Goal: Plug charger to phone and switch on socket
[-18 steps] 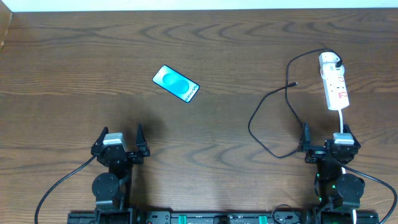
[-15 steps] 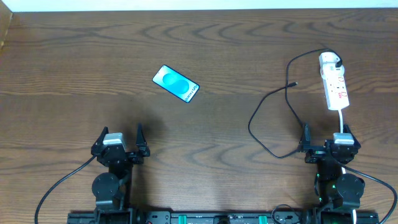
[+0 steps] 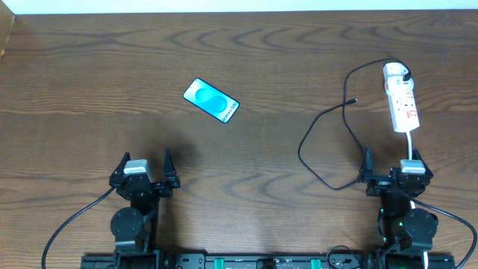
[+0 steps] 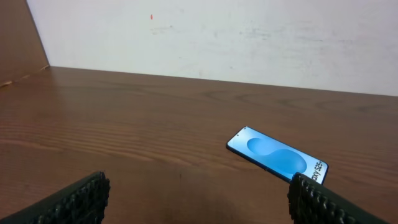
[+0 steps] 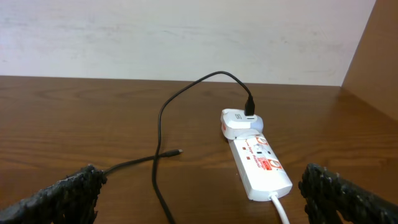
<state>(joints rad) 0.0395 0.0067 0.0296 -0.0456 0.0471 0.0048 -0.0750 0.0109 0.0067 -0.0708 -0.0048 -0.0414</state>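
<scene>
The phone (image 3: pixel 211 100) lies flat on the wooden table, blue screen up, left of centre; it also shows in the left wrist view (image 4: pixel 278 155). The socket (image 3: pixel 401 98) is a white strip at the far right, also in the right wrist view (image 5: pixel 258 162). The charger cable (image 3: pixel 321 138) loops from its white plug (image 5: pixel 236 121) in the socket; its connector tip (image 5: pixel 178 152) lies loose on the table. My left gripper (image 3: pixel 143 166) is open and empty near the front edge, below the phone. My right gripper (image 3: pixel 392 164) is open and empty, just in front of the socket.
The socket's thick white cord (image 3: pixel 412 143) runs from the strip toward my right arm. A white wall (image 4: pixel 249 37) stands behind the table's far edge. Brown side panels (image 5: pixel 379 56) rise at the table's left and right ends.
</scene>
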